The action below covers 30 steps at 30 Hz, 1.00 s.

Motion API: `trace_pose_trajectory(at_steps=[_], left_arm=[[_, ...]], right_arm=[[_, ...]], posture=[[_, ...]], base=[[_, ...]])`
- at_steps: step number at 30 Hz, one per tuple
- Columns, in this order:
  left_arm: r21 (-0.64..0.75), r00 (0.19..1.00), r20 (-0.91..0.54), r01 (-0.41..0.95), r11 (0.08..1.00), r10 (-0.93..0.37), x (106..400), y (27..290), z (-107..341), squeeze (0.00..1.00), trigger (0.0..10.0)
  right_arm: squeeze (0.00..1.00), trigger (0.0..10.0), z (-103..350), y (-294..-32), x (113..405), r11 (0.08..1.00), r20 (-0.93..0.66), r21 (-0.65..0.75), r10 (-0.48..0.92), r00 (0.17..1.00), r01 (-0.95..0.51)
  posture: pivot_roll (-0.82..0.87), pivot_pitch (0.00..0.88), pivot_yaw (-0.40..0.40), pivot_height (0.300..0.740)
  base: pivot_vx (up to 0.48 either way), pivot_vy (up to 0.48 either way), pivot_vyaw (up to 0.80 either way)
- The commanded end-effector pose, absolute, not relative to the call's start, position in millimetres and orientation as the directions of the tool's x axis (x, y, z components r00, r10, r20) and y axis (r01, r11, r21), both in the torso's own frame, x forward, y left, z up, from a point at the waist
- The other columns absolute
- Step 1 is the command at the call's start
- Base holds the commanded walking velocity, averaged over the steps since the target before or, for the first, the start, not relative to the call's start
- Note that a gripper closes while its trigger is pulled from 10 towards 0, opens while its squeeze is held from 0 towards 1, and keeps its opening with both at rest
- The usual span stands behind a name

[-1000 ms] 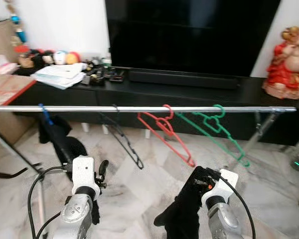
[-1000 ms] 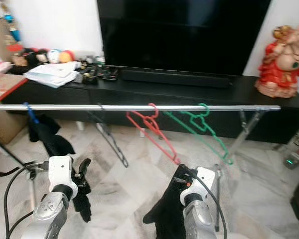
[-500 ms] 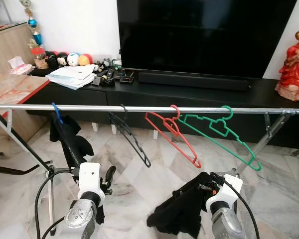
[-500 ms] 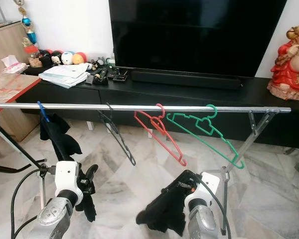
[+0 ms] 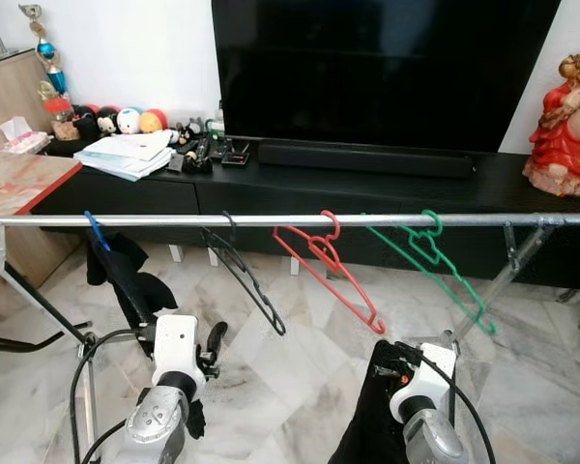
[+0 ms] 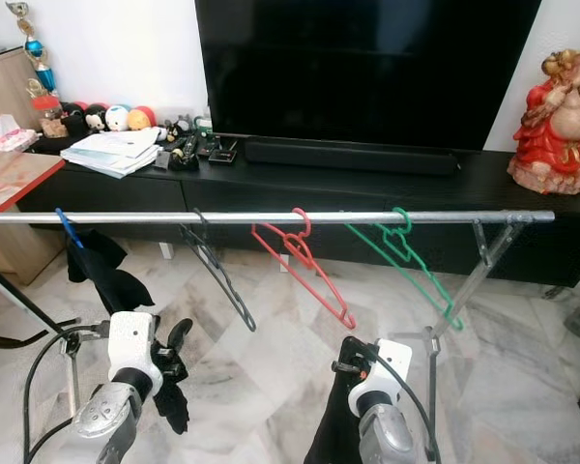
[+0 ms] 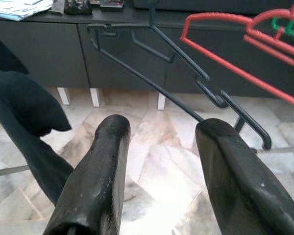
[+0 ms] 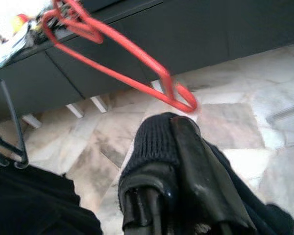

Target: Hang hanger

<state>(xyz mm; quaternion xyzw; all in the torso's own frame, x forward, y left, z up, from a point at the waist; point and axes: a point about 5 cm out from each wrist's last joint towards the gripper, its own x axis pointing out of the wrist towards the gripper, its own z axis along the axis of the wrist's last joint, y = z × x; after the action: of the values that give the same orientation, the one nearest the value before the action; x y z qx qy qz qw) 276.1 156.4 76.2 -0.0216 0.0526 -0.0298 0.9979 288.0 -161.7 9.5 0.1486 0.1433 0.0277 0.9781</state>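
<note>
Black cloth (image 8: 157,147) in right claw (image 8: 181,147).

Rail (image 5: 174,220) ahead: 1. Hangers on it: 4 — 1 blue (image 5: 95,230), 1 black (image 5: 246,283), 1 red (image 5: 331,275), 1 green (image 5: 435,266). Black garments: 2, 1 on the blue hanger (image 5: 126,280), 1 in my right claw (image 6: 340,425); also 1 TV (image 5: 377,68) and 1 red figurine (image 5: 565,126).

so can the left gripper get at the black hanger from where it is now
Probably yes. The left gripper is open and empty, and the black hanger hangs on the rail just ahead of and above it, with nothing between them. The black garment on the blue hanger hangs off to its left.
</note>
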Motion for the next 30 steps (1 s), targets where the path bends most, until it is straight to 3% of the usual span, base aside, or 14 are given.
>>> trace_pose_trajectory(at_steps=[1, 4, 11, 30], left_arm=[[-0.028, 0.994, -0.095, 0.054, 0.998, -0.056, 276, 161, 78, 0.0, 10.0], [-0.025, 0.994, -0.093, 0.06, 0.998, -0.062, 277, 160, 78, 0.0, 10.0], [-0.021, 0.995, -0.084, 0.057, 0.998, -0.058, 277, 161, 81, 0.0, 10.0], [-0.006, 0.996, -0.053, 0.071, 0.997, -0.072, 278, 160, 88, 0.0, 10.0]], right_arm=[[0.0, 10.0, 17, -151, 294, 0.953, -0.234, 0.296, 0.141, 0.962, -0.068], [0.0, 10.0, 16, -150, 293, 0.949, -0.233, 0.306, 0.149, 0.961, -0.073], [0.0, 10.0, 14, -151, 292, 0.95, -0.246, 0.304, 0.143, 0.959, -0.064], [0.0, 10.0, 11, -147, 290, 0.949, -0.259, 0.305, 0.157, 0.953, -0.073]], posture=[[0.06, 0.0, 0.036, 0.74], [0.06, 0.0, 0.036, 0.74], [0.07, 0.0, 0.034, 0.74], [0.08, 0.0, 0.027, 0.74]], base=[[0.292, 0.0, 0.79], [0.3, 0.0, 0.71], [0.284, 0.0, 0.0], [0.028, 0.0, 0.0]])
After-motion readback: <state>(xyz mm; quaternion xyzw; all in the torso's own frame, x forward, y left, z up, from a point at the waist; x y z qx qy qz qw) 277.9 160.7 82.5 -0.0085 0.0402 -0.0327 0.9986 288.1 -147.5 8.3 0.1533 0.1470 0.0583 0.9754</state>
